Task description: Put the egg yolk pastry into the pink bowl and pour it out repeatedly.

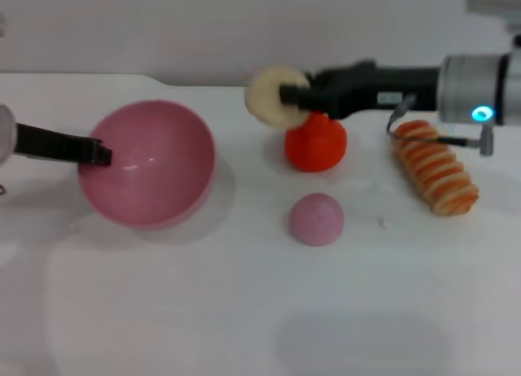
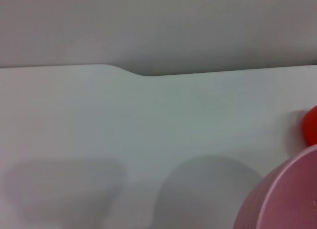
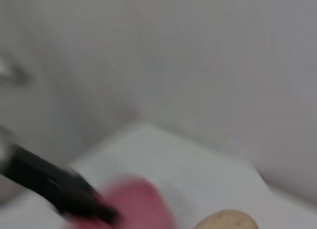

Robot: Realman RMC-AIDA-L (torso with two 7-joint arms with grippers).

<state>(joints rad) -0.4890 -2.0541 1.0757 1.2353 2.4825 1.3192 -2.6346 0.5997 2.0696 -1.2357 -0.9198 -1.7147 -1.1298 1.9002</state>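
Pastry (image 1: 271,97) placement comes next: nearest lies a mauve dome (image 1: 317,219), then the bowl (image 1: 151,162), pinched at its rim by the left gripper (image 1: 101,154). Farther back the right gripper (image 1: 295,95) clamps the pastry aloft above an orange fruit (image 1: 316,142); carry it left over the bowl's middle, lower, then release.

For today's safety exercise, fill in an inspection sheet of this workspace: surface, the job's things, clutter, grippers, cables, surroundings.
Surface: white table, no spills seen.
Job's things: egg yolk pastry held off the table, behind the red item; pink bowl tilted, opening facing the camera.
Clutter: red fruit-like item, mauve dome, striped bread roll.
Grippers: right gripper shut on the pastry; left gripper at the bowl's left rim.
Cables: thin grey wire near the right wrist.
Surroundings: plain pale wall.
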